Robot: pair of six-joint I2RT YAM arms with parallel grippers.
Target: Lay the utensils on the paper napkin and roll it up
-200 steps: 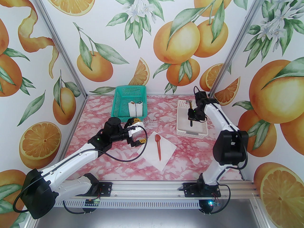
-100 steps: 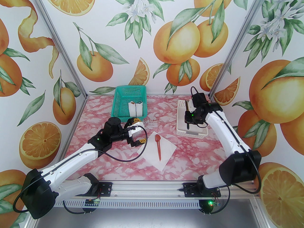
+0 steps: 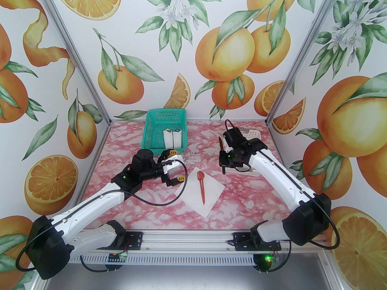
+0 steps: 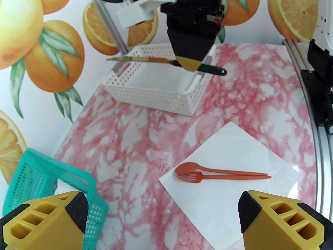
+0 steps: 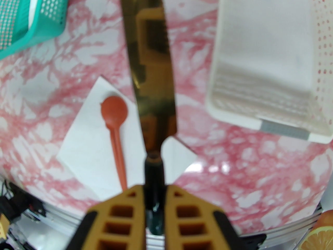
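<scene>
The white paper napkin lies as a diamond in the middle of the table. An orange spoon and an orange fork rest side by side on it, shown in the top view as the utensils. My right gripper is shut on the dark handle of the olive-brown knife. It holds the knife in the air between the white basket and the napkin. My left gripper stands open just left of the napkin.
A white perforated basket sits at the back right, partly behind my right arm. A teal basket at the back holds two white wrapped bundles.
My right arm has lifted the knife out of the white basket and carried it left toward the napkin. The left arm has not moved.
</scene>
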